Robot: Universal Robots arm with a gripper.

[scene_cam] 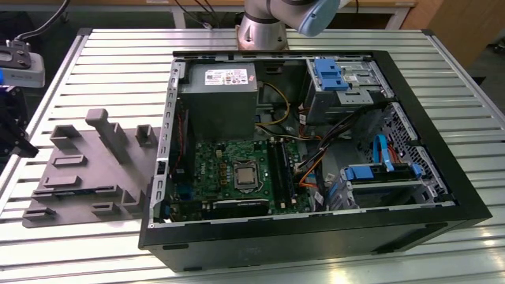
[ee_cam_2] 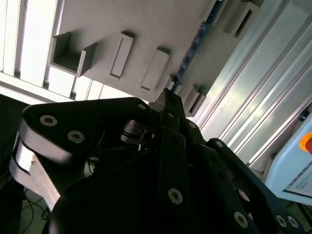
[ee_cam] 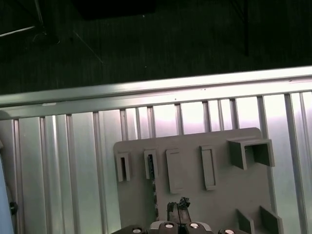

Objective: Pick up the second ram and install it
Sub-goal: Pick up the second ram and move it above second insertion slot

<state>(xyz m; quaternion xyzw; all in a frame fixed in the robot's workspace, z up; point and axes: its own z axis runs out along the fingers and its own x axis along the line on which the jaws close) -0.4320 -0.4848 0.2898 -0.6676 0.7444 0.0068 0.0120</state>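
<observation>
— Where is the ram?

— In the tray. In both wrist views the ram shows as a thin blue-green line, edge-on. It runs across the grey surface from one of the raised blocks toward me. It has not been lifted.

— And your gripper?

— My gripper hangs over the tray, tip close to the near end of the ram. In the first wrist view the ram passes just beside my fingertips, not between them. Whether it touches them I cannot tell. In the second wrist view the gripper covers that end of the ram.

— Fingers apart or together?

— Drawn together, as far as I can see, with nothing clamped between them.

— What about the computer?

— In the exterior view the case lies open on the slatted table. The tray sits right against it, on the exterior view's left. The motherboard lies flat at the bottom of the case, well apart from the ram.
</observation>
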